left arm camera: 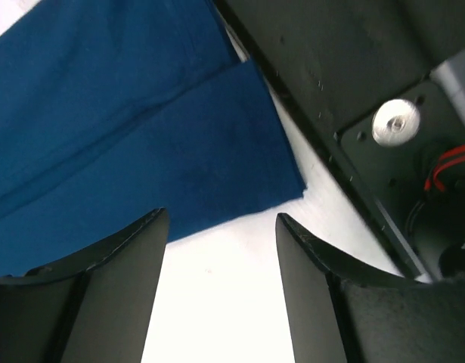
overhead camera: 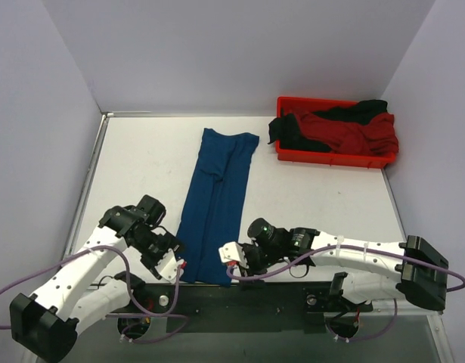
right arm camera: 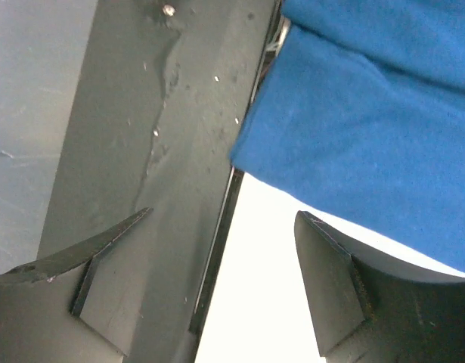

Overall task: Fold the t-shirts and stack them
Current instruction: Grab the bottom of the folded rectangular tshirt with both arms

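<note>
A dark navy-blue t-shirt (overhead camera: 217, 204) lies folded into a long narrow strip down the middle of the white table, its near end at the table's front edge. My left gripper (overhead camera: 178, 265) is open and empty just left of the strip's near corner; the shirt's corner shows ahead of its fingers in the left wrist view (left arm camera: 179, 144). My right gripper (overhead camera: 230, 255) is open and empty just right of the near end; the shirt's corner (right arm camera: 368, 128) lies beyond its fingers. Red and black t-shirts (overhead camera: 338, 130) lie heaped in the tray.
A red plastic tray (overhead camera: 334, 156) stands at the back right against the wall. A dark mounting rail (overhead camera: 255, 299) runs along the table's near edge under both grippers. Grey walls close the left, back and right sides.
</note>
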Controlling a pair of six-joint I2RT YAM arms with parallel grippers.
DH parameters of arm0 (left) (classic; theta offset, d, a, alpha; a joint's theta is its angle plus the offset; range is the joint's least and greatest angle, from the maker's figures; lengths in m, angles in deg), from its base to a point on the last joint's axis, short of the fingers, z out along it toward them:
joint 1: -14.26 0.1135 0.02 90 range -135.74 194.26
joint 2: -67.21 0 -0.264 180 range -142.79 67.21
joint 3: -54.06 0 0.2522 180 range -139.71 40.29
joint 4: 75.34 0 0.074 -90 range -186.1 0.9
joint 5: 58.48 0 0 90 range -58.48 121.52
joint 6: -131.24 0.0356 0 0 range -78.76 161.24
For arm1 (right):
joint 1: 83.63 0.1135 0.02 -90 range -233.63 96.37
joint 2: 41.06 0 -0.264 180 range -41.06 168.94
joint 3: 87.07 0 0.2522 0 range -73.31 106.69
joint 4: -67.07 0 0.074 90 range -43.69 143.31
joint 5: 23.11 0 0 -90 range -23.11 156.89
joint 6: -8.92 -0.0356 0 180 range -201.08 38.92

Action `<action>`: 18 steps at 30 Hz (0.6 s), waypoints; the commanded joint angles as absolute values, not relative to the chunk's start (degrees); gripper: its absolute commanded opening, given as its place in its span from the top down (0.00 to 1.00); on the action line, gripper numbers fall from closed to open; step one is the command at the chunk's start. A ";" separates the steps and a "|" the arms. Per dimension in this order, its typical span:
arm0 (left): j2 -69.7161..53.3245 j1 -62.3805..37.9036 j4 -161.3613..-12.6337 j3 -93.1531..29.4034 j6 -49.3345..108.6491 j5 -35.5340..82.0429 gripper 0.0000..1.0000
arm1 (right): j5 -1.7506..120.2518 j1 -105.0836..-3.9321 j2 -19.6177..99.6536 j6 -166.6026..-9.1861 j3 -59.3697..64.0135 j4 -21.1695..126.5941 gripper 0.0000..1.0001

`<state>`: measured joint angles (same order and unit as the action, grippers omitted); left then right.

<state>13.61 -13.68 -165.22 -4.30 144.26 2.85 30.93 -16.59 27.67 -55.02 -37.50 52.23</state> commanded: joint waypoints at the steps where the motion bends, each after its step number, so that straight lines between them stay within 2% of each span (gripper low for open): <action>1: 17.10 -14.83 -167.17 -1.30 134.26 -7.15 0.30 | 25.31 -20.69 27.14 -47.18 -32.89 41.45 0.32; 5: 30.09 -18.34 -158.99 4.50 122.30 -5.32 0.23 | 26.38 -22.46 25.74 -43.47 -30.42 38.81 0.32; 10: 27.14 -21.95 -152.12 5.23 114.90 2.41 0.25 | 24.97 -27.11 22.14 -36.62 -35.94 36.78 0.32; 11: 27.48 -21.69 -151.51 5.75 114.63 2.60 0.25 | 26.19 -27.47 21.43 -36.61 -38.92 40.00 0.32; 12: 28.18 -19.95 -150.29 6.62 115.41 2.95 0.25 | 31.77 -26.43 18.12 -37.74 -41.91 42.91 0.31; 14: 28.80 -16.79 -148.52 7.42 117.34 4.44 0.24 | 33.14 -25.80 13.02 -39.24 -49.73 50.22 0.26; 18: 26.96 -12.72 -151.41 5.93 119.64 1.29 0.23 | 37.36 -27.73 8.16 -38.19 -50.46 48.48 0.24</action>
<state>27.94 -15.41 -152.61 7.43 118.82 3.11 33.48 -26.05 12.24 -40.28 -50.46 45.67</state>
